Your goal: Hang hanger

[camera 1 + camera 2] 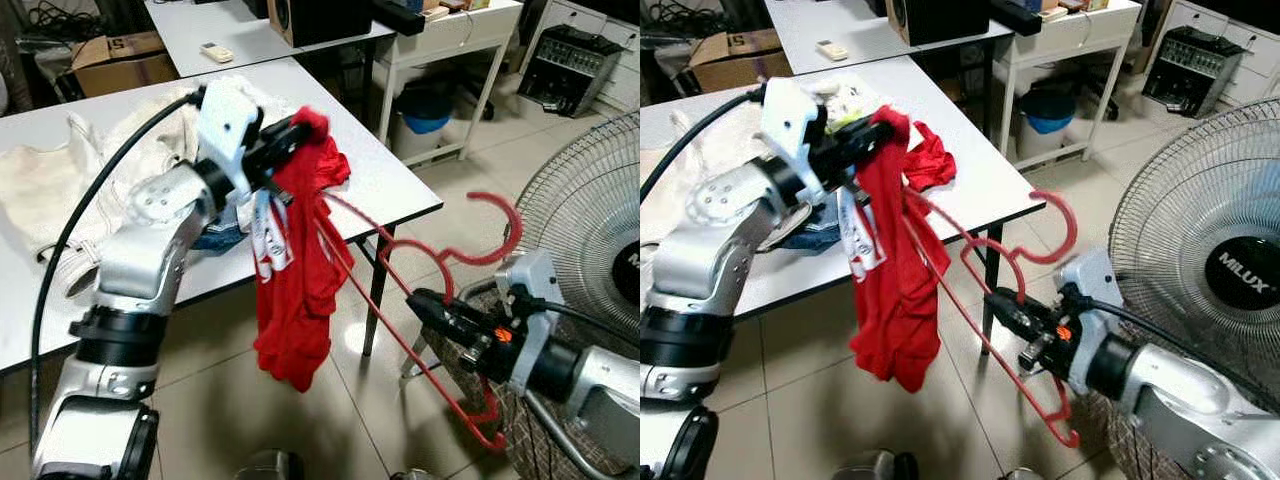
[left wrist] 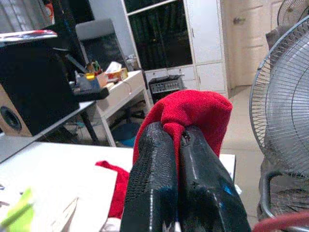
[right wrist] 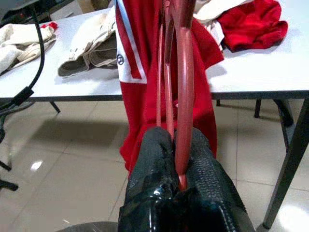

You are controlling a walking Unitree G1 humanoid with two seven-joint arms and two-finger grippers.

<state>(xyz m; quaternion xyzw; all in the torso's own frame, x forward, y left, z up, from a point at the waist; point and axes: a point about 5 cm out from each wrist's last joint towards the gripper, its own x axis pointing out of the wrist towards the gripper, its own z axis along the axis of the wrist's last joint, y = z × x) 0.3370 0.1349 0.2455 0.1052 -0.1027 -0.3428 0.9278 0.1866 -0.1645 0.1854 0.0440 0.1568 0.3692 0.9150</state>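
Left eye view first: red hanger [image 1: 440, 300] sits off the table's [image 1: 400, 195] near corner, over the floor, tilted, hook [image 1: 495, 235] up toward the fan [image 1: 590, 230], one shoulder poked into the red shirt [image 1: 295, 290]. Right gripper [image 1: 440, 312] is clamped on the hanger's wire, just below the hook; right wrist view shows my jaws shut tight w/ the red wire pinched between them. Left gripper [image 1: 290, 135] is up at the table's edge, above the hanger, jaws closed on a bunched fold of the shirt's top; left wrist view confirms red cloth squeezed between both fingers [image 2: 149, 183]. Shirt hangs down from that pinch, beside the table, white label strip [image 1: 270, 235] showing.

Step in hand, as I read it: dressing the hanger, i.e. threading it into the shirt, not yet hanging anything. Can't tell how far the hanger arm sits inside the cloth; folds hide it.

Next move prob. calls for pushing the hanger further up into the shirt w/ the right arm while the left keeps the collar area taut, then getting the hook clear of the cloth. No rail or rod to hang on can be made out near the table, so I'd need to find one.

Also on the table: cream garment [image 1: 60, 180], a bit of blue cloth [image 1: 215, 235], a remote [image 1: 216, 52] on the far table.
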